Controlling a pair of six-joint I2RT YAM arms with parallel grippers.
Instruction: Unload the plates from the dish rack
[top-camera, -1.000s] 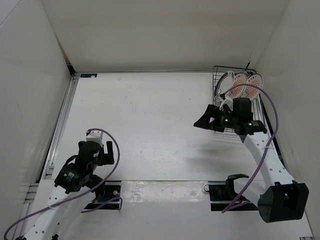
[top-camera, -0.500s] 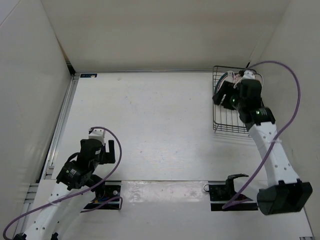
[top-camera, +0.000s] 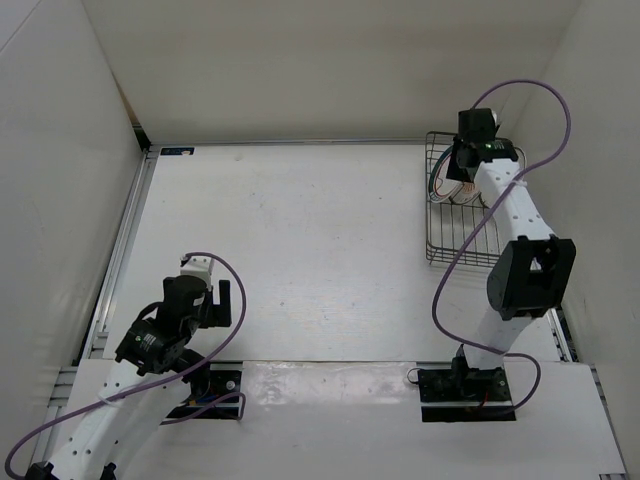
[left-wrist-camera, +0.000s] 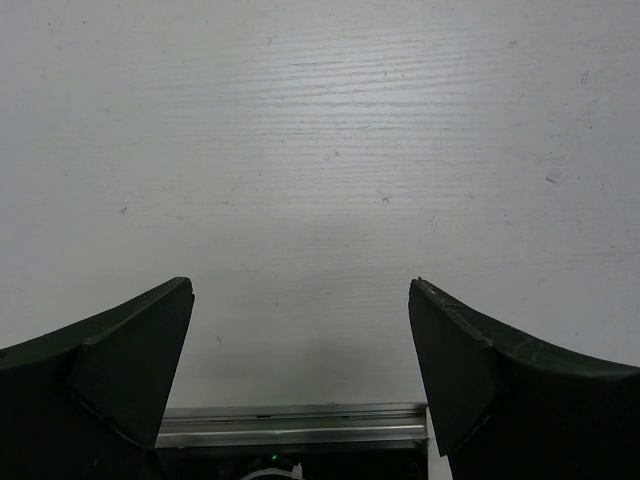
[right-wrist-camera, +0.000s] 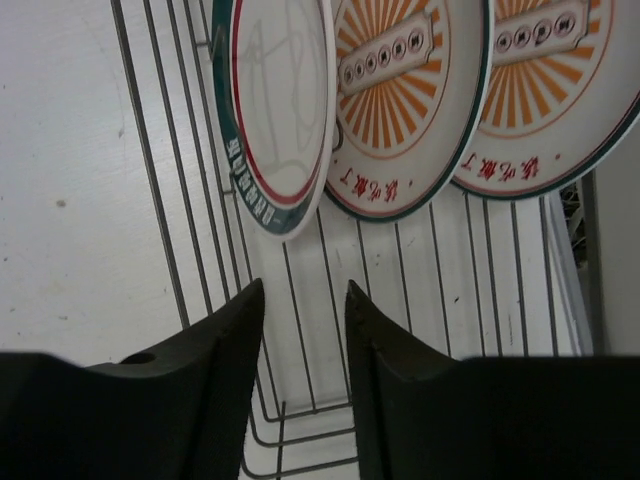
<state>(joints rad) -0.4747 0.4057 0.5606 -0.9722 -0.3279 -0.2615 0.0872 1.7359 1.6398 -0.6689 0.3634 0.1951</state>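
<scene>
Three plates stand on edge in the dish rack (right-wrist-camera: 160, 200), seen from above in the right wrist view: a white plate (right-wrist-camera: 280, 110) with green and red rim rings on the left, then two orange sunburst plates (right-wrist-camera: 400, 100) (right-wrist-camera: 560, 90). My right gripper (right-wrist-camera: 304, 290) hovers over the rack just short of the white plate's lower edge. Its jaws stand a narrow gap apart with only rack wire showing between them. In the top view the right gripper (top-camera: 462, 168) sits over the far end of the dish rack (top-camera: 440, 258). My left gripper (left-wrist-camera: 302, 290) is open over bare table.
The rack stands at the table's far right, close to the right wall (top-camera: 590, 150). The left gripper (top-camera: 203, 298) is near the front left, by the metal rail (left-wrist-camera: 300, 425) at the table's near edge. A purple cable (top-camera: 520, 100) loops over the right arm.
My right arm has swung from the rack's near left side to its far end, above the plates, and its jaws have narrowed. The left arm has barely shifted.
</scene>
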